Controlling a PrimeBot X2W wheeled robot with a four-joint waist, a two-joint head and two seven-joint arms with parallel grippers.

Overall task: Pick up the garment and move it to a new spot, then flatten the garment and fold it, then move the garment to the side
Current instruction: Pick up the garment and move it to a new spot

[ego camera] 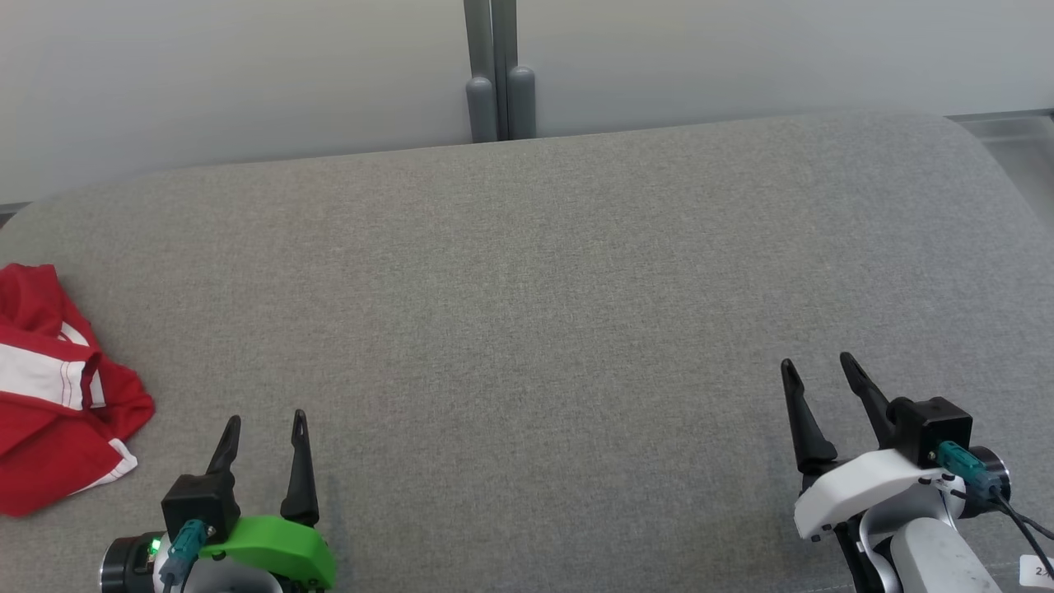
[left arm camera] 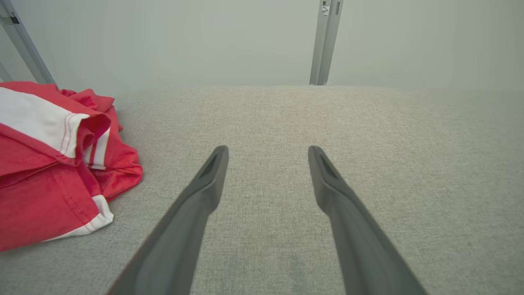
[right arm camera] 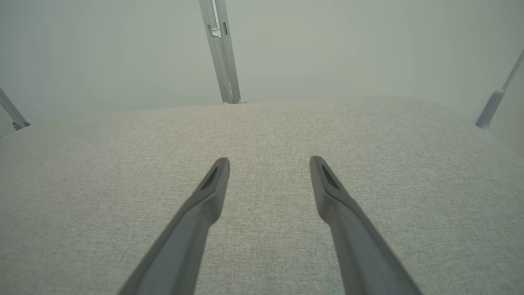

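The garment [ego camera: 59, 395], a red piece with white bands and white trim, lies crumpled in a loose heap at the far left of the grey fabric surface [ego camera: 527, 288], partly cut off by the edge of the head view. In the left wrist view the garment [left arm camera: 53, 164] sits to the left of the fingers, its folds bunched and one white-banded edge turned over on itself. The left gripper [ego camera: 265, 417] hovers near the garment, to its right and apart from it, with bare grey fabric between the two. Its fingers are spread wide and empty, and in its own view the left gripper [left arm camera: 267, 149] frames plain cloth. The right gripper [ego camera: 818, 361] is well apart, at the opposite side of the surface. It too is spread wide with no hold on anything, and the right gripper [right arm camera: 268, 159] looks over plain fabric. Behind the surface runs a pale wall [ego camera: 247, 66], and a grey upright post [ego camera: 500, 74] stands at the middle of the far edge. A slanted metal strut [left arm camera: 24, 45] rises just behind the garment, and another strut [right arm camera: 497, 102] stands at the far right corner.
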